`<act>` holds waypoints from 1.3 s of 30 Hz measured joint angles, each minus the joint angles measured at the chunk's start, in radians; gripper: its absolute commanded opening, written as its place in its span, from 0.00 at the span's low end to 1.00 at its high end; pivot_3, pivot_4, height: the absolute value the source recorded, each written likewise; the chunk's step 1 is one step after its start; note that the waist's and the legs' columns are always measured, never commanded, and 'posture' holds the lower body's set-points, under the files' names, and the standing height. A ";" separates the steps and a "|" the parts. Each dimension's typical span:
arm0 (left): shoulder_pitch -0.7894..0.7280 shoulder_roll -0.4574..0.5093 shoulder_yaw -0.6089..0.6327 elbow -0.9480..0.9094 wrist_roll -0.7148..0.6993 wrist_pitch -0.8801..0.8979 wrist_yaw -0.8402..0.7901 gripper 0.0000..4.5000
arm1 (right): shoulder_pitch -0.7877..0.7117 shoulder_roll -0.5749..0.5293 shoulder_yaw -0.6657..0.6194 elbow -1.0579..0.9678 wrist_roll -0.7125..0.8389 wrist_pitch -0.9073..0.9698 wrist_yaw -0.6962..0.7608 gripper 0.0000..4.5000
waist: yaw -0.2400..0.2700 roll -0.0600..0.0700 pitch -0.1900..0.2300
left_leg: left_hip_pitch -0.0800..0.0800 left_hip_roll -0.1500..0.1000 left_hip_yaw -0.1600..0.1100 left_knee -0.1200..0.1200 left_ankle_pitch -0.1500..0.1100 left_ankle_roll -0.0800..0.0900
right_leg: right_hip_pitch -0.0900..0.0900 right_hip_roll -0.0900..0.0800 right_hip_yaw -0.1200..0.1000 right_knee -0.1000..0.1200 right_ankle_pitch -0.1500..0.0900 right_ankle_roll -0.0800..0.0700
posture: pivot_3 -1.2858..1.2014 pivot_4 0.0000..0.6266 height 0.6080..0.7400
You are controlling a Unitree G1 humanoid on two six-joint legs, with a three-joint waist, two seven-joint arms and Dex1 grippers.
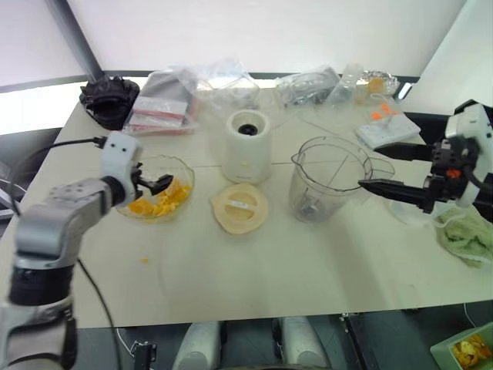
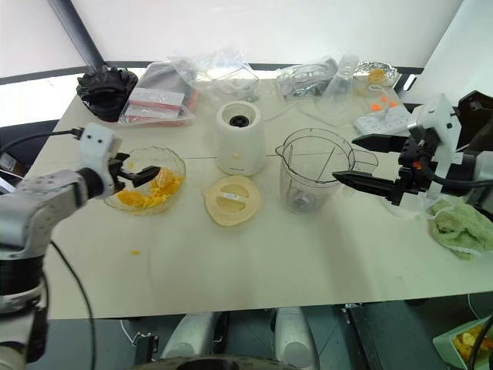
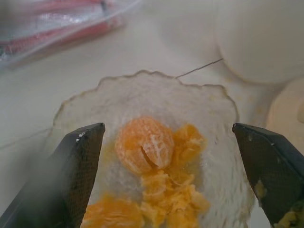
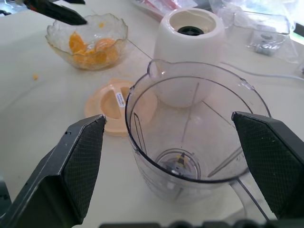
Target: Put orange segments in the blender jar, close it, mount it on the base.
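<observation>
Nothing loaded yet: the jar (image 1: 321, 185) stands empty on the table right of centre, the base (image 1: 247, 146) just left of it, the lid (image 1: 240, 208) flat on the table near the base. All segments (image 1: 160, 200) lie in the glass bowl (image 1: 182, 168) at left; one scrap (image 1: 144, 260) lies on the table nearer. Left gripper (image 3: 168, 156), fingers wide apart and empty, hangs over the bowl; right gripper (image 4: 183, 156), fingers also apart and empty, brackets the jar without touching. Left to do: loading, lidding, mounting.
</observation>
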 measured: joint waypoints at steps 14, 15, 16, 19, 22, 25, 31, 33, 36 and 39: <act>-0.193 -0.263 0.092 0.374 0.169 0.035 0.314 1.00 | -0.061 -0.002 0.039 0.000 0.002 0.039 -0.018 0.98 | -0.002 0.000 0.000 | 0.000 -0.001 -0.001 -0.002 0.000 0.000 | -0.003 0.000 0.000 0.002 0.000 0.000 | 0.52 0.24 1.00; -0.194 -0.263 0.092 0.390 0.178 0.017 0.317 1.00 | -0.062 -0.002 0.039 -0.005 0.004 0.044 -0.021 0.98 | -0.001 0.000 0.000 | 0.000 -0.001 -0.001 -0.002 0.000 0.000 | -0.003 -0.001 0.000 0.002 0.000 0.000 | 0.52 0.24 1.00; -0.196 -0.263 0.092 0.411 0.186 -0.003 0.319 1.00 | -0.062 -0.002 0.039 -0.012 0.007 0.048 -0.026 0.98 | -0.001 0.000 0.000 | 0.000 -0.001 -0.001 -0.002 0.000 0.000 | -0.003 -0.001 0.000 0.002 0.000 0.000 | 0.52 0.24 1.00; -0.197 -0.266 0.094 0.479 0.202 -0.040 0.324 1.00 | -0.061 -0.001 0.036 -0.034 0.019 0.058 -0.045 0.98 | 0.000 0.000 0.000 | 0.000 -0.001 -0.001 -0.001 0.000 -0.001 | -0.003 -0.001 0.000 0.002 0.000 0.000 | 0.52 0.24 1.00; -0.212 -0.283 0.097 0.546 0.209 -0.074 0.323 1.00 | -0.056 0.003 0.020 -0.052 0.031 0.074 -0.065 0.98 | 0.005 -0.001 0.000 | 0.000 -0.001 -0.001 -0.001 0.000 -0.001 | -0.003 -0.001 0.000 0.002 0.000 0.000 | 0.52 0.24 1.00; -0.244 -0.299 0.099 0.615 0.210 -0.114 0.322 1.00 | -0.050 0.008 0.016 -0.059 0.034 0.075 -0.081 0.98 | 0.017 -0.001 0.000 | 0.000 -0.002 -0.001 -0.001 0.000 -0.001 | -0.003 -0.001 0.000 0.002 0.000 0.000 | 0.52 0.24 1.00; -0.295 -0.315 0.125 0.777 0.210 -0.205 0.313 1.00 | -0.039 0.010 0.011 -0.072 0.040 0.076 -0.105 0.98 | 0.019 -0.001 0.000 | 0.000 -0.002 -0.001 -0.001 0.000 -0.001 | -0.003 -0.001 0.000 0.002 0.000 0.000 | 0.52 0.24 1.00; -0.315 -0.315 0.129 0.818 0.209 -0.215 0.311 1.00 | -0.027 0.011 0.008 -0.077 0.040 0.076 -0.112 0.98 | 0.019 -0.001 0.000 | 0.000 -0.002 0.000 -0.001 0.000 -0.001 | -0.002 -0.001 0.000 0.002 0.000 0.000 | 0.52 0.24 1.00; -0.339 -0.317 0.137 0.866 0.206 -0.213 0.299 1.00 | -0.017 0.011 0.002 -0.087 0.040 0.075 -0.120 0.98 | 0.019 -0.001 0.000 | 0.000 -0.002 0.000 -0.001 0.000 -0.001 | -0.002 -0.001 0.000 0.002 0.001 0.001 | 0.52 0.24 1.00; -0.351 -0.319 0.148 0.879 0.195 -0.206 0.291 1.00 | -0.009 0.011 -0.010 -0.088 0.039 0.074 -0.126 0.98 | 0.019 -0.001 0.000 | 0.000 -0.002 0.000 -0.001 0.000 -0.001 | -0.002 -0.001 0.000 0.002 0.001 0.001 | 0.52 0.24 1.00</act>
